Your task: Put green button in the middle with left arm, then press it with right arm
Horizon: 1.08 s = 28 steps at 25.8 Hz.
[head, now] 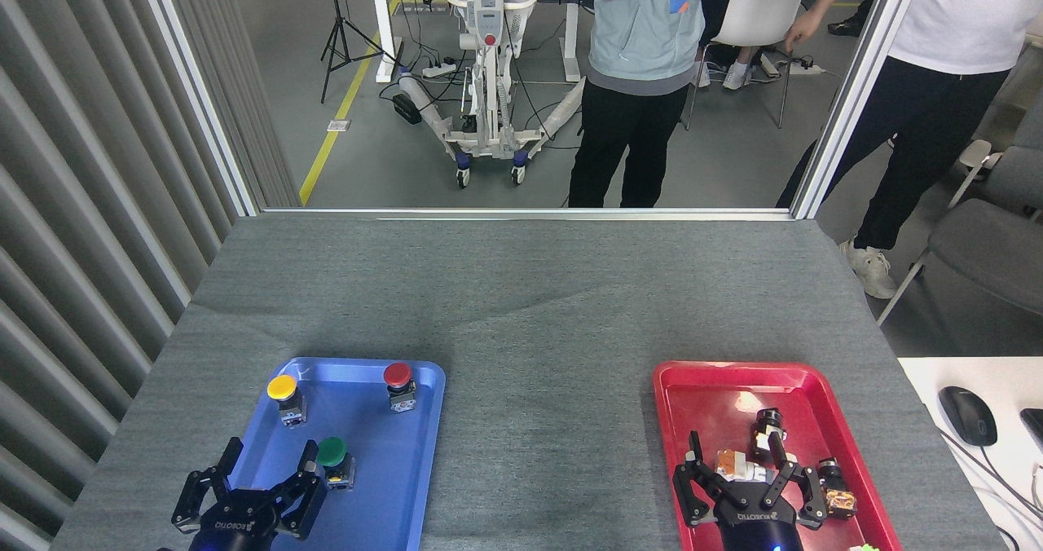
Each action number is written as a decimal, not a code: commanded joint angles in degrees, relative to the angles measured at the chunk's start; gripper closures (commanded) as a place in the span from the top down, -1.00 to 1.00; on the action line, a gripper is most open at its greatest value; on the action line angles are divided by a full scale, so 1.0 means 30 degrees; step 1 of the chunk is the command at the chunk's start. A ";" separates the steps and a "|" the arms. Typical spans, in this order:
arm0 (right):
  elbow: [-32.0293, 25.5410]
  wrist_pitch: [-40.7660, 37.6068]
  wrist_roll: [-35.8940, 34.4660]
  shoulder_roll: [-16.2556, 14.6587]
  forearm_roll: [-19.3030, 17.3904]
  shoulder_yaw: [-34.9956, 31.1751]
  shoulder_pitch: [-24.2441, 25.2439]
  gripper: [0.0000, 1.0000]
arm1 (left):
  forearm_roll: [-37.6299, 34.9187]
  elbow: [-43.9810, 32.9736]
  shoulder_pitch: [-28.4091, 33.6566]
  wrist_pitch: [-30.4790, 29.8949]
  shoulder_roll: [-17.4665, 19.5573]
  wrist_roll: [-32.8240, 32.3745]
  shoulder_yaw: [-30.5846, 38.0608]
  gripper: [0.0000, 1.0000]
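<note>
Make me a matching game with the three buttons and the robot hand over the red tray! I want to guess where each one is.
Things:
1. yellow button
2. red button
3. green button
4. right gripper

Places:
A. blue tray, far right corner
B. over the red tray
C. blue tray, beside the left gripper
D. blue tray, far left corner

Pairs: 1-D, 2-A, 3-C, 4-B

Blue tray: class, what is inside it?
Inside the blue tray stand three push-buttons: yellow button, red button, green button. The left gripper covers the tray's near-left corner, so nothing there can be seen.
</note>
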 commanded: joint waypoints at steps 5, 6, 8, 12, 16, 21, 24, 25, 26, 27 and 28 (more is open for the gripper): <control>0.0002 0.0003 -0.0072 0.0010 0.0028 0.0000 0.0000 1.00 | -0.1285 0.0262 0.0196 0.0160 -0.0075 0.0031 -0.1043 0.95; 0.0002 0.0003 -0.0072 0.0010 0.0028 0.0000 0.0000 1.00 | -0.1988 0.0262 0.0196 0.0365 -0.0222 0.0001 -0.1218 0.95; 0.0002 0.0003 -0.0072 0.0010 0.0028 0.0000 0.0000 1.00 | -0.2604 0.0320 0.0196 0.0951 -0.0661 0.0001 -0.1277 0.95; 0.0002 0.0003 -0.0072 0.0010 0.0028 0.0000 0.0000 1.00 | -0.2692 0.1082 0.0196 0.1098 -0.1540 0.0148 -0.1365 0.95; 0.0002 0.0003 -0.0072 0.0039 0.0028 0.0000 0.0000 1.00 | -0.2692 0.1580 0.0196 0.1186 -0.1833 0.0206 -0.1365 0.93; -0.0027 0.0003 -0.0072 0.0039 0.0028 0.0000 0.0000 1.00 | -0.2721 0.2664 -0.0244 0.1215 -0.1863 0.0265 -0.1365 0.90; -0.0027 0.0003 -0.0072 0.0039 0.0028 0.0000 0.0000 1.00 | -0.2721 0.3104 -0.0507 0.1215 -0.1863 0.0265 -0.1365 0.87; 0.0002 0.0003 -0.0072 0.0039 0.0028 0.0000 0.0000 1.00 | -0.2750 0.3250 -0.0624 0.1215 -0.1863 0.0265 -0.1365 0.85; 0.0002 0.0003 -0.0072 0.0039 0.0028 0.0000 0.0000 1.00 | -0.2750 0.3396 -0.0771 0.1215 -0.1863 0.0265 -0.1365 0.85; 0.0002 0.0003 -0.0072 0.0039 0.0028 0.0000 0.0000 1.00 | -0.2750 0.3572 -0.0917 0.1215 -0.1863 0.0265 -0.1365 0.84; 0.0002 0.0003 -0.0072 0.0039 0.0028 0.0000 0.0000 1.00 | -0.2750 0.3748 -0.1064 0.1215 -0.1863 0.0265 -0.1365 0.82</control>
